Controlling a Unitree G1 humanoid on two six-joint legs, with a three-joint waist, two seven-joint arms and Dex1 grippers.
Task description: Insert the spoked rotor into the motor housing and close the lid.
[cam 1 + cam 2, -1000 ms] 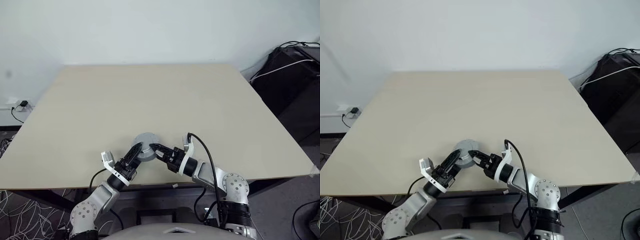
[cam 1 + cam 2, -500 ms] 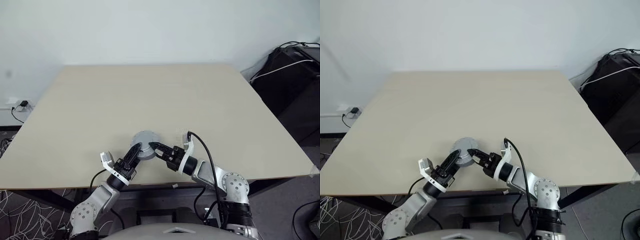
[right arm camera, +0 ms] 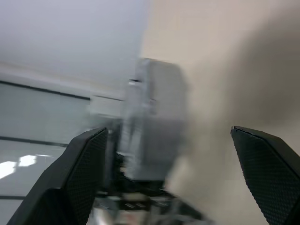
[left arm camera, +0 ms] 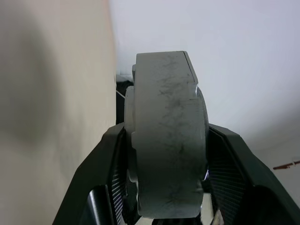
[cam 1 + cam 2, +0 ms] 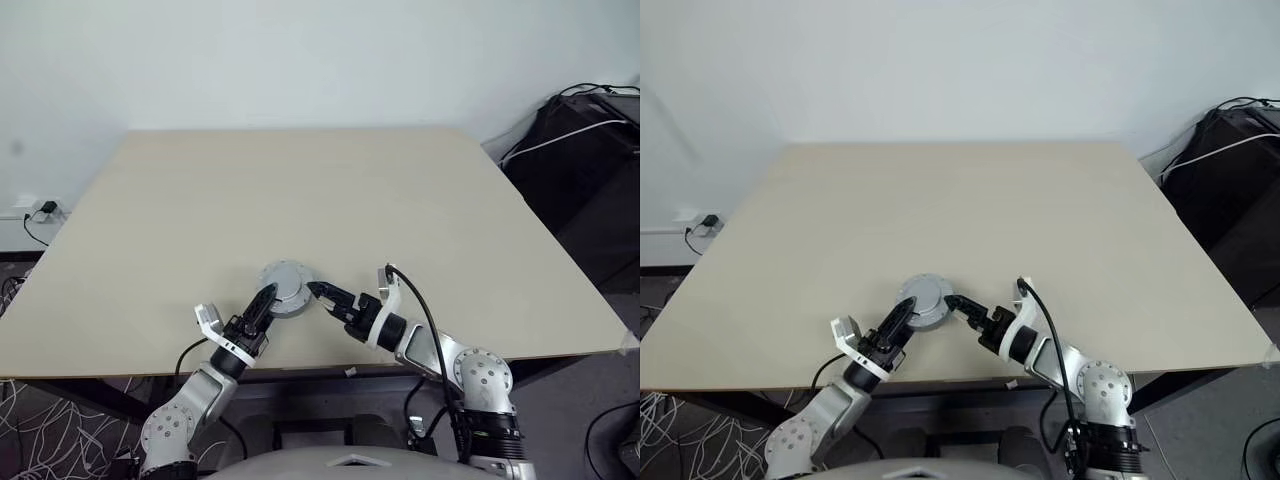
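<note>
Since the lid (image 5: 285,283) now sits flat on the housing (image 4: 166,136) as one grey stack near the table's (image 5: 300,190) near edge, a bit left of centre, what matters is which gripper is on it. We see the left gripper (image 5: 262,301) at the stack's near-left side. In its wrist view the black fingers (image 4: 115,159) bracket the stack's rim on both sides, partly open and closed on the stack, so it is our hold. The right gripper (image 5: 322,294) lies just to the stack's right. Its fingers (image 3: 86,159) are spread wide in its wrist view, holding nothing, with the stack off toward one finger rather than centred between them.

The stack is a short disc, axis vertical, so any seating push must go straight down on top. The left arm is nearer and already engaged. The right would need to come back left and over the top to press. We can't see the rotor; presumably it is inside, under the lid, but that is a guess.

Versus a second ago: the right gripper was narrower and reached the stack's right rim. It has since opened and pulled off to the right. The left gripper has closed a good deal at its side. The stack has slid a little to the left and farther from us.
</note>
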